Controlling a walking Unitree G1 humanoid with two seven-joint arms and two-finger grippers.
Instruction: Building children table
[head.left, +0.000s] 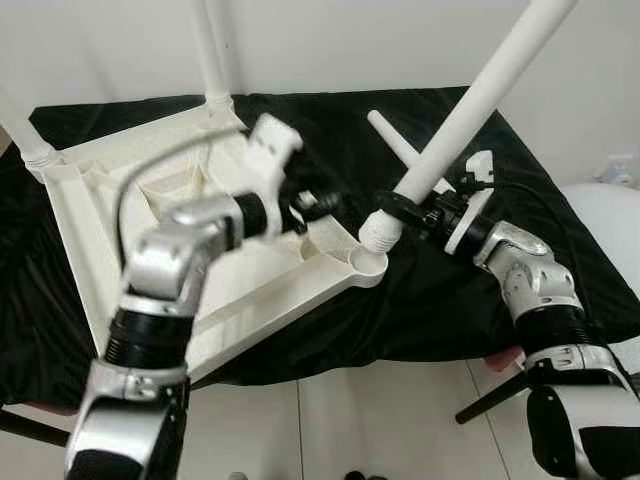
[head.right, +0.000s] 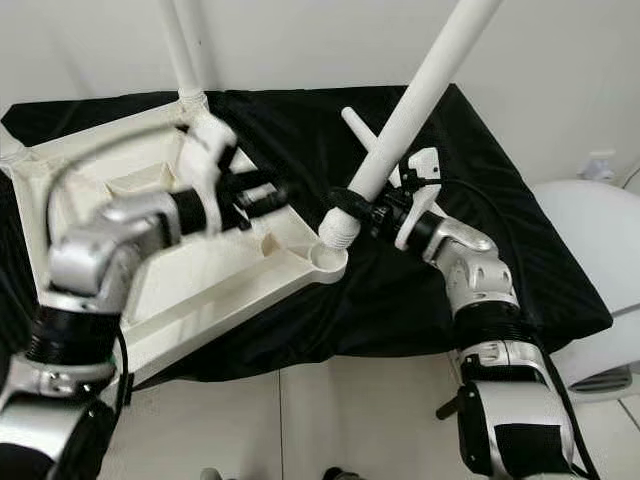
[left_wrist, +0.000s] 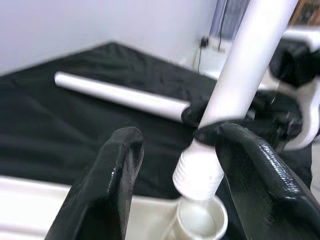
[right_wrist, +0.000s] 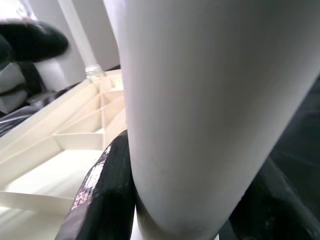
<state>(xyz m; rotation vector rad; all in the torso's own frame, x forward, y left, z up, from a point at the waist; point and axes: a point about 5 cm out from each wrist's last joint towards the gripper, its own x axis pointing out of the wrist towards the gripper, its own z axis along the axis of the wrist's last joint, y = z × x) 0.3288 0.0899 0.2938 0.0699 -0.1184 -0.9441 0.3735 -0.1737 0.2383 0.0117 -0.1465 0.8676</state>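
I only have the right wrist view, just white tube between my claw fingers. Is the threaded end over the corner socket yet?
Observer: Close. The leg is tilted, its threaded end just above the corner socket, not in.
Operator: Where's the left claw?
Observer: The left claw is open, beside that end, gripping nothing.
Operator: Other legs?
Observer: Two stand in the upturned tabletop at its far corners; a spare leg lies on the black cloth.

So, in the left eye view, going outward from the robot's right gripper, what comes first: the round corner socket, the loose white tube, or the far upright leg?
From the right gripper:
1. Round corner socket, just beside it.
2. Loose white tube lying on the black cloth behind.
3. Upright white leg at the tabletop's far corner.
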